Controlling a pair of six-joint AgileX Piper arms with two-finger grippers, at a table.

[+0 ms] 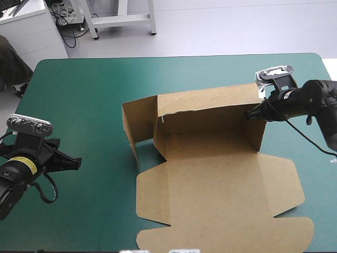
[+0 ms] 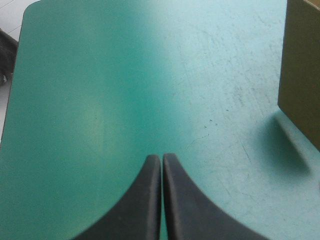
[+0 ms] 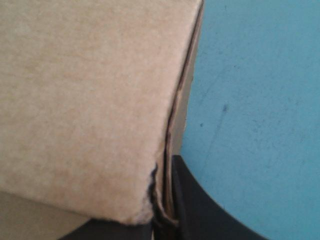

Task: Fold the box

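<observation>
Right gripper (image 1: 251, 113) tight on box (image 1: 210, 195) wall

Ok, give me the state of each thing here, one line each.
box: partly folded, far and side walls raised, front panels flat on the teal-green cover.
right gripper: shut on the box, at its right wall.
left gripper: shut, empty, off to the box's left, not touching it.

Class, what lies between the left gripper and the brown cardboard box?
Only bare teal-green table cover separates the black-fingered left gripper from the brown board box, per the high view.
</observation>
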